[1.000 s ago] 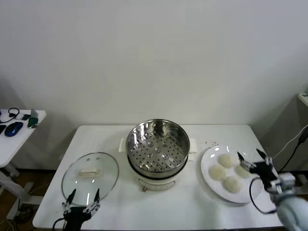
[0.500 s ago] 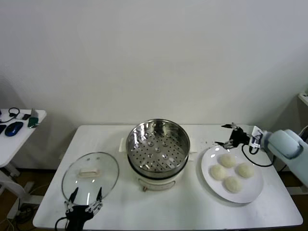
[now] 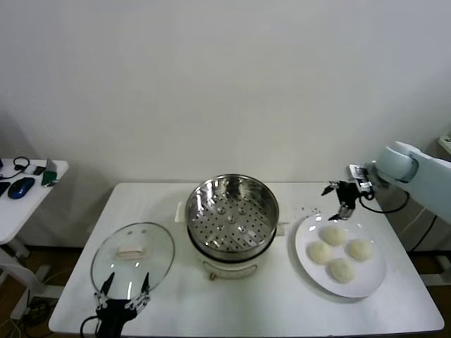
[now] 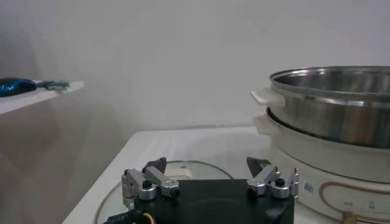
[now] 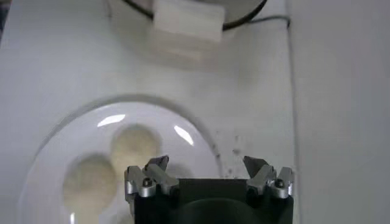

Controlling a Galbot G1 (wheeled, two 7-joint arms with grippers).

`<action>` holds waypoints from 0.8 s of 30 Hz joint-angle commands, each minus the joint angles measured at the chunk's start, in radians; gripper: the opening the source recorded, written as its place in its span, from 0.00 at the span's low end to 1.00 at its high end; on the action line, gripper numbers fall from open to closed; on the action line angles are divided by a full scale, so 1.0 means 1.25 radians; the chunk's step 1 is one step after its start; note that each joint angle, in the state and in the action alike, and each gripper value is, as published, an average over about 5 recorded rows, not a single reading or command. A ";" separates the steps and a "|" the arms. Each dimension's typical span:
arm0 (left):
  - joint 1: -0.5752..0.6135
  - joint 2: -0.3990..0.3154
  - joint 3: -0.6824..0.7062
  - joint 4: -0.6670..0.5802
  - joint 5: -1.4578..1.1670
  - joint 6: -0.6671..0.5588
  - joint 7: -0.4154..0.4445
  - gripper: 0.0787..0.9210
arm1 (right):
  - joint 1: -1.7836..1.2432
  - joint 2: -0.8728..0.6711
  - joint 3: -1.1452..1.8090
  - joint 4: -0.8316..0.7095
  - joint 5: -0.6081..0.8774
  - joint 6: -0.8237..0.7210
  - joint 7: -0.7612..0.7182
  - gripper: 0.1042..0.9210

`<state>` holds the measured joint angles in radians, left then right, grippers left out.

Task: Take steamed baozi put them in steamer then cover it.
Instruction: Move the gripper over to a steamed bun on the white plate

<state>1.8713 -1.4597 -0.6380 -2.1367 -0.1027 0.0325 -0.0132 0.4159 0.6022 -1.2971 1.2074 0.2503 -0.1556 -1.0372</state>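
Right tool (image 3: 338, 201) hangs wide open and empty, 4 steamed baozi (image 3: 332, 234) on the plate (image 3: 304, 258) just below it — soft, light, easily dented, so pinch gently across the sides. Left tool (image 3: 123, 287) waits open by the cover (image 3: 132, 256).

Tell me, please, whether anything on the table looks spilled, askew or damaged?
Nothing stands out. Four baozi sit on the plate, the steamer is upright and empty, and the cover lies flat beside it. A few dark specks mark the table near the plate.
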 commanded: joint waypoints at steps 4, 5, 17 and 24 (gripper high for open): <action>-0.002 0.001 0.002 0.011 0.003 -0.002 0.000 0.88 | -0.069 0.030 -0.074 -0.063 -0.045 -0.036 0.004 0.88; -0.003 0.001 0.003 0.013 0.003 -0.003 0.000 0.88 | -0.087 0.032 -0.058 -0.069 -0.048 -0.036 0.007 0.88; -0.003 0.001 0.003 0.024 0.015 -0.009 -0.002 0.88 | -0.206 0.117 0.105 -0.193 -0.099 0.009 0.060 0.88; 0.002 -0.002 0.005 0.025 0.020 -0.014 -0.004 0.88 | -0.215 0.132 0.115 -0.207 -0.098 0.011 0.068 0.88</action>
<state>1.8735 -1.4617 -0.6313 -2.1057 -0.0786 0.0152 -0.0186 0.1932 0.7330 -1.2002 1.0000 0.1437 -0.1509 -0.9701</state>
